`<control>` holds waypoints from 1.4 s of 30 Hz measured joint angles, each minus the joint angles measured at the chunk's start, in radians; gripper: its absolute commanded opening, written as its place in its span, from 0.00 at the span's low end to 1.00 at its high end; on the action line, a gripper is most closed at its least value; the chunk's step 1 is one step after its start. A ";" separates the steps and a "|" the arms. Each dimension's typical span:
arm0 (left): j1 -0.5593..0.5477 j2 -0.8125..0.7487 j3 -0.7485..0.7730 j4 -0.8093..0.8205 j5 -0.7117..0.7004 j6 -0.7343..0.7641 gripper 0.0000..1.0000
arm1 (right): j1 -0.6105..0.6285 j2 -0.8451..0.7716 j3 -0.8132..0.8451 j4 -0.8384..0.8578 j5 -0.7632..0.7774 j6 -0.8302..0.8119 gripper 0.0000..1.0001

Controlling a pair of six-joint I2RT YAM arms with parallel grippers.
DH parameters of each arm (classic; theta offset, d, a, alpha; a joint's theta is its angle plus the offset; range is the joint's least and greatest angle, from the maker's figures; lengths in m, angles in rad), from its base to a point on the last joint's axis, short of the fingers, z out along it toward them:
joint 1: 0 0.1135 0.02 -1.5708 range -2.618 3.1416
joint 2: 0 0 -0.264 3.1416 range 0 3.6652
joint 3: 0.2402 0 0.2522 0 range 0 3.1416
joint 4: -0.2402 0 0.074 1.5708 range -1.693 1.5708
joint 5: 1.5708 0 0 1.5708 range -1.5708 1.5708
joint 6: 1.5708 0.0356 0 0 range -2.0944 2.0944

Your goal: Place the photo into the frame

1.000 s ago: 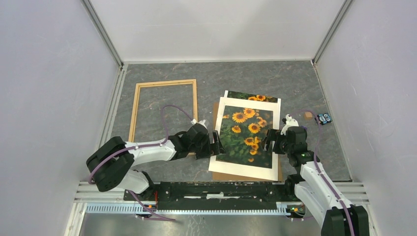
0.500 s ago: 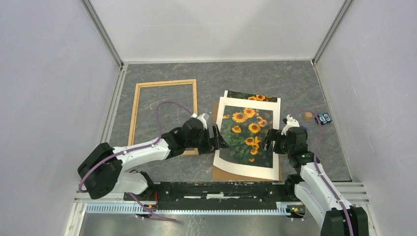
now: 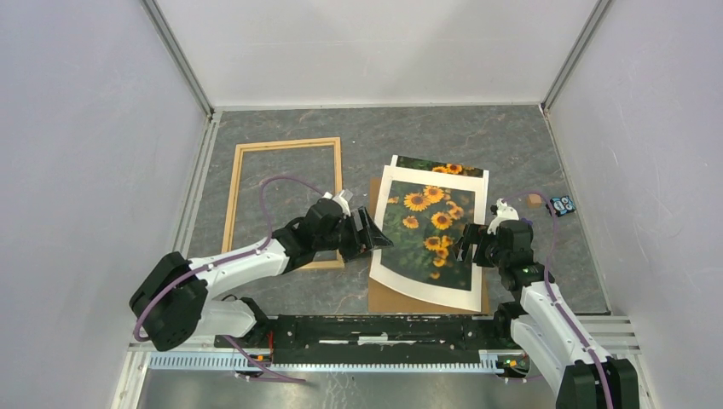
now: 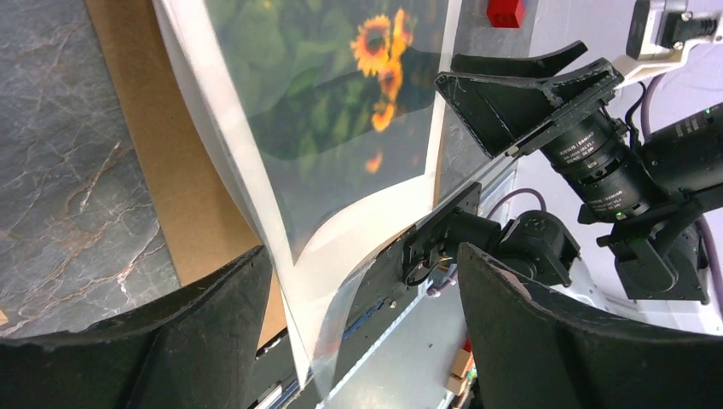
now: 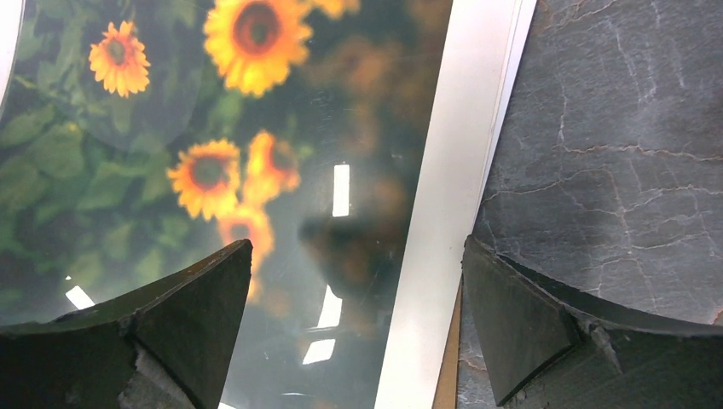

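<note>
The frame (image 3: pixel 286 198), thin light wood, lies flat at the left. The photo (image 3: pixel 426 228) of orange blooms shows through a white mat (image 3: pixel 471 217) on a brown board (image 3: pixel 394 298); a strip of it sticks out at the far end (image 3: pixel 439 168). My left gripper (image 3: pixel 373 236) is open around the mat's left edge (image 4: pixel 256 170), which is raised off the board (image 4: pixel 170 153). Whether the photo (image 4: pixel 341 85) rises with it I cannot tell. My right gripper (image 3: pixel 469 244) is open, straddling the mat's right border (image 5: pixel 443 213) just above the photo (image 5: pixel 213 170).
A small blue object (image 3: pixel 561 204) and a brown bit (image 3: pixel 535 198) lie near the right wall. A red block (image 4: pixel 505 12) sits right of the stack. The left arm's camera (image 4: pixel 597 162) faces my right gripper. White walls close in three sides.
My left gripper has turned and moved up under the mat's left edge, lifting it off the brown board, and its jaws have narrowed slightly. The right arm has stayed put.
</note>
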 measured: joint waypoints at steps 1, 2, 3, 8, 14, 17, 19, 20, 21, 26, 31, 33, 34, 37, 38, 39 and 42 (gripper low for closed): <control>0.006 0.000 -0.008 0.008 0.007 -0.011 0.84 | 0.000 0.000 0.000 0.000 0.000 0.000 0.98; 0.011 0.000 -0.014 0.010 0.013 -0.024 0.83 | 0.000 0.000 0.000 0.000 0.000 0.000 0.98; 0.014 0.000 -0.023 0.014 0.021 -0.038 0.81 | 0.000 0.000 -0.001 0.001 0.000 0.000 0.98; 0.018 0.003 -0.030 0.027 0.030 -0.056 0.70 | 0.000 0.003 -0.002 0.006 0.000 0.000 0.98; 0.013 0.057 -0.028 0.043 0.048 -0.055 0.73 | 0.000 0.013 -0.002 0.016 -0.006 0.000 0.98; -0.001 0.072 0.019 -0.054 0.027 -0.025 0.73 | 0.000 0.014 -0.002 0.021 -0.007 0.000 0.98; -0.010 0.076 0.058 -0.104 0.010 -0.003 0.76 | 0.000 0.016 -0.003 0.024 -0.007 0.000 0.98; -0.013 0.075 0.074 -0.121 0.002 0.008 0.76 | 0.000 0.018 -0.004 0.028 -0.008 0.000 0.98; -0.014 0.075 0.083 -0.133 0.000 0.013 0.76 | 0.000 0.019 -0.004 0.028 -0.009 0.000 0.98; -0.016 0.075 0.089 -0.174 -0.017 0.037 0.85 | 0.000 0.025 -0.006 0.039 -0.013 -0.001 0.98; -0.019 0.075 0.099 -0.227 -0.039 0.055 0.92 | 0.000 0.027 -0.008 0.047 -0.019 -0.001 0.98; -0.019 0.071 0.100 -0.237 -0.043 0.056 0.92 | 0.000 0.027 -0.008 0.048 -0.019 -0.001 0.98; -0.019 0.069 0.100 -0.239 -0.044 0.057 0.93 | 0.000 0.028 -0.008 0.048 -0.019 -0.001 0.98; -0.019 0.058 0.100 -0.241 -0.044 0.057 0.93 | 0.000 0.030 -0.008 0.048 -0.019 -0.003 0.98; -0.019 0.054 0.101 -0.241 -0.044 0.057 0.93 | 0.000 0.030 -0.008 0.048 -0.019 -0.004 0.98; -0.019 0.048 0.100 -0.241 -0.044 0.057 0.93 | 0.000 0.030 -0.008 0.048 -0.020 -0.004 0.98; -0.019 0.037 0.100 -0.240 -0.043 0.057 0.95 | 0.000 0.027 -0.008 0.048 -0.020 -0.005 0.98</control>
